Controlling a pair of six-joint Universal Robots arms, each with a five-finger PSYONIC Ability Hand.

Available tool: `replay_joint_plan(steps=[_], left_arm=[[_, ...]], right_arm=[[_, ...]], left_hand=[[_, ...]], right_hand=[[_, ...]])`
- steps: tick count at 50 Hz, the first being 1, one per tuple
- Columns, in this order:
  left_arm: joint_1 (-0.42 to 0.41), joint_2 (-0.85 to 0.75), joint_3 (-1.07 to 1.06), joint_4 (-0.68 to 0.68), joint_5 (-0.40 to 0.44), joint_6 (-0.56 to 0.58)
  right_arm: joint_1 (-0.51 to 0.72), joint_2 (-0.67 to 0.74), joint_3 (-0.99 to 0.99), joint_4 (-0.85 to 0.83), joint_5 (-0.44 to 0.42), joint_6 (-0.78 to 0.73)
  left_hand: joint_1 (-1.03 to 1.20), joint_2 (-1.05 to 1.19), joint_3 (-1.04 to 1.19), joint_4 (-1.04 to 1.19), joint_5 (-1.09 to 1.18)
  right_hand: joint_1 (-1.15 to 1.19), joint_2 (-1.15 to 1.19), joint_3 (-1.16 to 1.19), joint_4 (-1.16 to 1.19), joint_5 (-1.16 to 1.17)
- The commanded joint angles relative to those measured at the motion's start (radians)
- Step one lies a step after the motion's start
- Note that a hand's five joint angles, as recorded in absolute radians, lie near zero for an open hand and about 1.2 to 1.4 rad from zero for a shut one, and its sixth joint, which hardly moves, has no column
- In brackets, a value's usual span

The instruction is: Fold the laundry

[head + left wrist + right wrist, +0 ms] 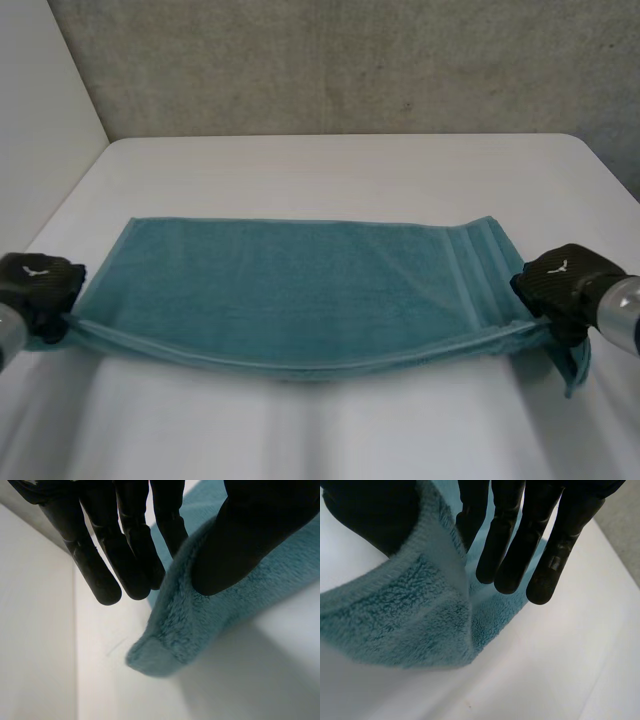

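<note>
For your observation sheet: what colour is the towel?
The towel is teal; head view shows it best.

Setting: prob. a robotics lab or test cell. Evid.: bare grey concrete wall at rear; plain white table; white side panel at left; robot arm over table edge; teal towel laid out on table.

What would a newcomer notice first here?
The teal towel lies spread across the middle of the white table, its near edge lifted and sagging between the two hands. The left hand pinches the near left corner and the right hand the near right corner, each with the thumb against the fingers.
</note>
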State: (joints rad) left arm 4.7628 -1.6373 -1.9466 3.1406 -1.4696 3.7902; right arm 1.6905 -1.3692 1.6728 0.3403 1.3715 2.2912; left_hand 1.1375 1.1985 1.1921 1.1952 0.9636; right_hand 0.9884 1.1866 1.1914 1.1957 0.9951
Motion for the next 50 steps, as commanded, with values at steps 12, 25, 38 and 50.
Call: replay_joint_plan(steps=[12, 25, 38, 50], left_arm=[[-0.182, -0.317, 0.746, 0.390, -0.024, -0.021], [-0.179, -0.226, 0.721, 0.539, -0.127, -0.161], [-0.167, -0.295, 0.311, 0.561, -0.121, -0.164], [-0.165, -0.398, 0.189, 0.585, -0.121, -0.153]], right_arm=[[0.072, 0.256, -0.709, -0.331, 0.207, 0.131], [0.078, 0.041, -0.509, -0.632, 0.187, 0.200], [0.072, 0.091, -0.133, -0.639, 0.015, 0.203], [0.038, 0.291, -0.025, -0.642, -0.023, 0.215]], left_hand=[[0.259, 0.198, 0.204, 0.201, 0.258], [0.259, 0.198, 0.204, 0.201, 0.258], [0.259, 0.198, 0.204, 0.201, 0.258], [0.259, 0.198, 0.204, 0.201, 0.258]], right_hand=[[0.408, 0.210, 0.205, 0.201, 0.227], [0.408, 0.210, 0.205, 0.201, 0.227], [0.408, 0.210, 0.205, 0.201, 0.227], [0.408, 0.210, 0.205, 0.201, 0.227]])
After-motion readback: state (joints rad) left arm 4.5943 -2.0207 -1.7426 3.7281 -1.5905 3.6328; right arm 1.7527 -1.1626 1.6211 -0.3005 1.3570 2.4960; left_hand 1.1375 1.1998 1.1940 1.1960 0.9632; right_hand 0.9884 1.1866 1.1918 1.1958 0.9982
